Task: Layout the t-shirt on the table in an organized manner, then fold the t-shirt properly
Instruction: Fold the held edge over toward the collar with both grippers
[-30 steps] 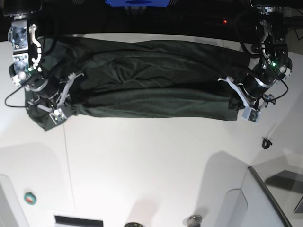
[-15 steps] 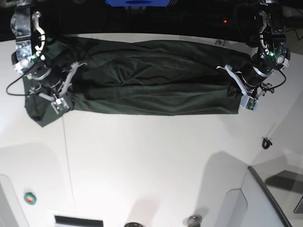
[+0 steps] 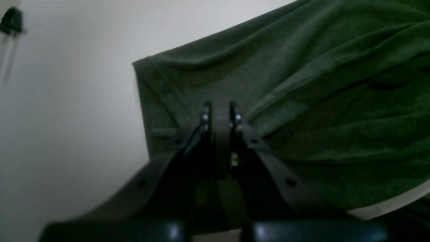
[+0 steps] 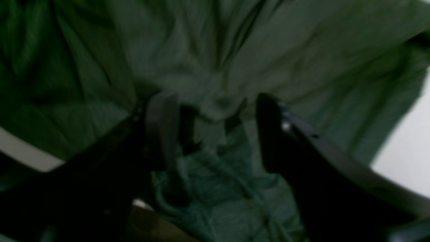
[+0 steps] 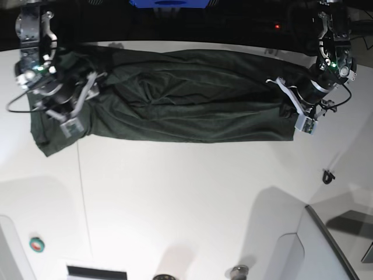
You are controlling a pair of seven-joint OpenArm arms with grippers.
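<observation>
The dark green t-shirt point(image 5: 186, 99) lies stretched in a long wrinkled band across the far part of the white table point(image 5: 186, 192). My left gripper point(image 5: 289, 111) sits at the cloth's right end. In the left wrist view its fingers point(image 3: 220, 112) are pressed together on the t-shirt point(image 3: 302, 84) near its corner, and creases run out from them. At the cloth's left end, my right gripper point(image 5: 81, 105) stands open. The right wrist view shows that gripper point(image 4: 215, 124) with its jaws apart over bunched t-shirt point(image 4: 215, 60) fabric.
A small black object point(image 5: 328, 175) lies on the table right of centre, also seen as a black object point(image 3: 11, 20) in the left wrist view. A green and red round thing point(image 5: 37, 245) sits at the near left. A grey raised edge point(image 5: 332, 245) cuts the near right corner.
Both arms moved toward the far edge, dragging the t-shirt with them. The right gripper has opened and let go of the cloth's left end. The left gripper stays shut.
</observation>
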